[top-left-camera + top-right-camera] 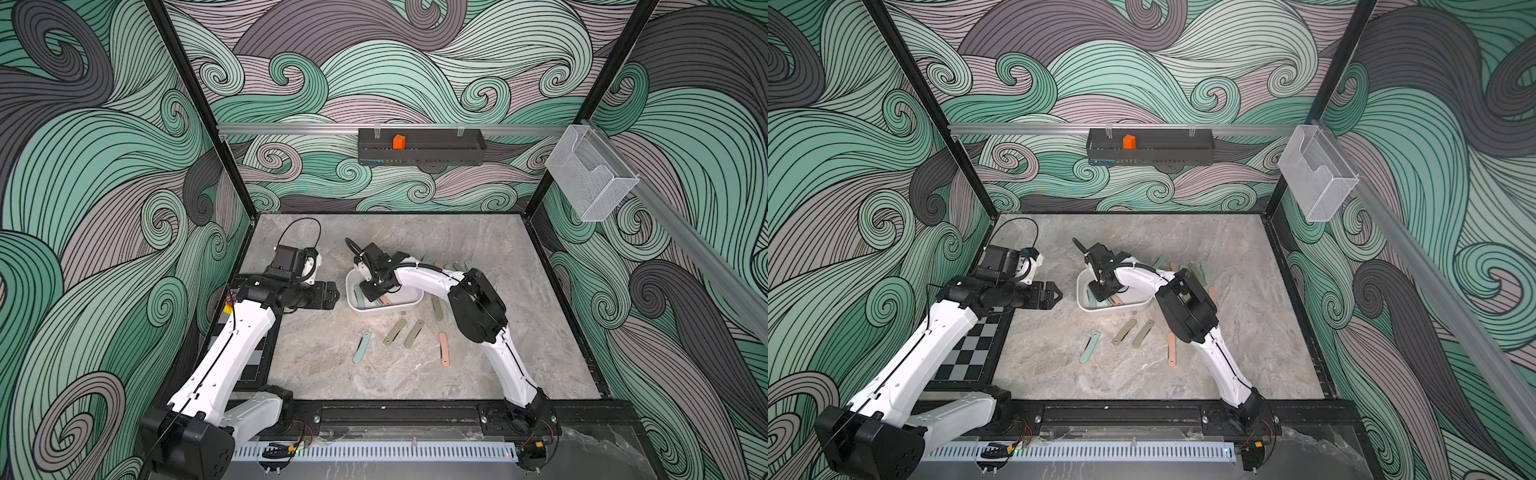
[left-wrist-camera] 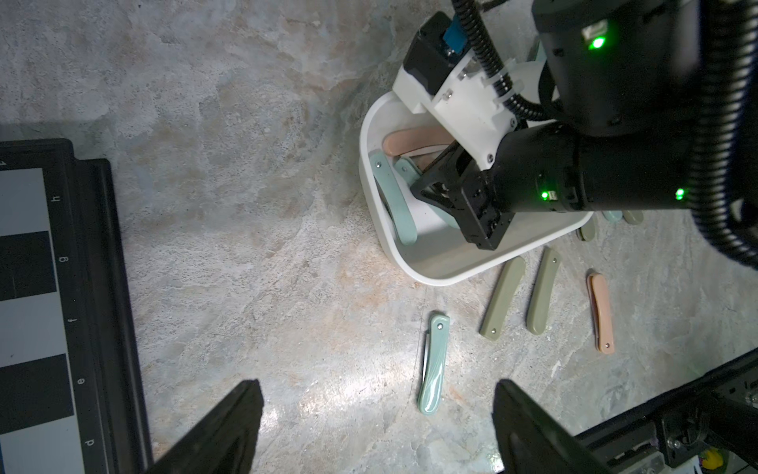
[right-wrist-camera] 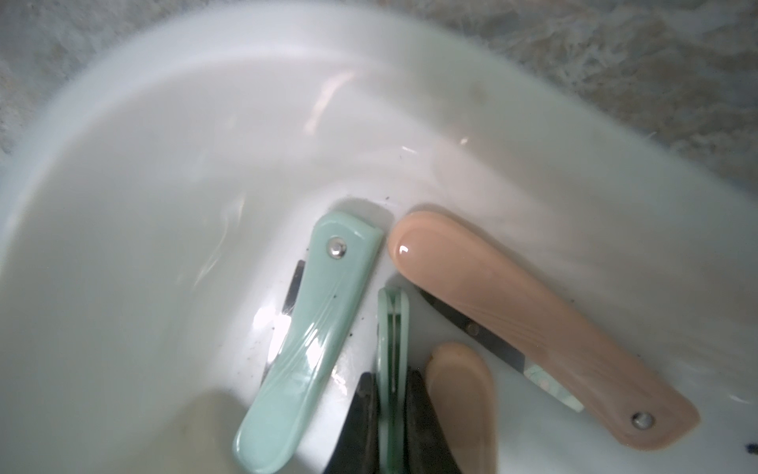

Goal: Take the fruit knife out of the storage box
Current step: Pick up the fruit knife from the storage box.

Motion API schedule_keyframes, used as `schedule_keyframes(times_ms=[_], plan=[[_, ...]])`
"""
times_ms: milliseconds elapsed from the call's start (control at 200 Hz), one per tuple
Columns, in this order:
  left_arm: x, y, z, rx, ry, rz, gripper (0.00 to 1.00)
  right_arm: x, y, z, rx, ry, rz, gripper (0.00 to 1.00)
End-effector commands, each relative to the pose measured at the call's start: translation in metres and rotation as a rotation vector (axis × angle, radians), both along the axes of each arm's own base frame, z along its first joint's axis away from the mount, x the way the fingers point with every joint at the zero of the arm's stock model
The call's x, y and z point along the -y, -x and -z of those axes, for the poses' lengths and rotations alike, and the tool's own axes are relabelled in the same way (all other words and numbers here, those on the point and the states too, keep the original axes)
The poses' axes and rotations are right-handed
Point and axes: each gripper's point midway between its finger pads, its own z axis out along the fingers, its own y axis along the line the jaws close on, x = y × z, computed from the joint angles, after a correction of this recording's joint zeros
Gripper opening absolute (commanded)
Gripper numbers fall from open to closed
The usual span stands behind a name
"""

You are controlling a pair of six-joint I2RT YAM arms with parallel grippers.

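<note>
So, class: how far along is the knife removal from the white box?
Done: several knives lie outside the box. In hand: the right fingers pinch a mint knife inside, not yet lifted. To do: lift it out; another mint knife and two pink knives sit inside.

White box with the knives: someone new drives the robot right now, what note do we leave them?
Right gripper: shut on a mint knife standing on edge inside the storage box, not lifted yet.
Left gripper: open, empty, apart from the box.
Also inside: a flat mint knife, two pink knives.
Done: several knives lie out on the table.
Left: lift the gripped knife out, probably then the others.
</note>
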Motion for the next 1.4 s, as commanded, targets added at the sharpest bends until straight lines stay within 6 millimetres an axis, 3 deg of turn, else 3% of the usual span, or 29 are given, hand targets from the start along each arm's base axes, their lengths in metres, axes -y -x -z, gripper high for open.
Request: schedule_keyframes(times_ms=[0, 290, 465, 920, 1191, 1396], plan=[[0.001, -0.001, 0.0, 0.005, 0.009, 0.01, 0.88, 0.019, 0.012, 0.021, -0.051, 0.095, -0.012, 0.09], [0.004, 0.0, 0.0, 0.001, 0.027, 0.021, 0.87, 0.02, 0.002, -0.012, 0.015, 0.074, -0.018, 0.1], [0.006, 0.0, -0.002, 0.005, 0.037, 0.028, 0.86, 0.025, 0.001, -0.02, 0.035, 0.082, -0.029, 0.1], [0.027, -0.009, -0.012, 0.015, 0.15, 0.067, 0.8, 0.042, -0.003, -0.061, 0.103, 0.081, -0.012, 0.09], [0.037, -0.018, -0.021, 0.032, 0.173, 0.082, 0.79, 0.059, -0.005, -0.072, 0.111, 0.08, 0.019, 0.09], [0.057, -0.023, -0.022, 0.039, 0.137, 0.127, 0.78, 0.077, -0.009, -0.081, 0.119, 0.079, 0.059, 0.09]])
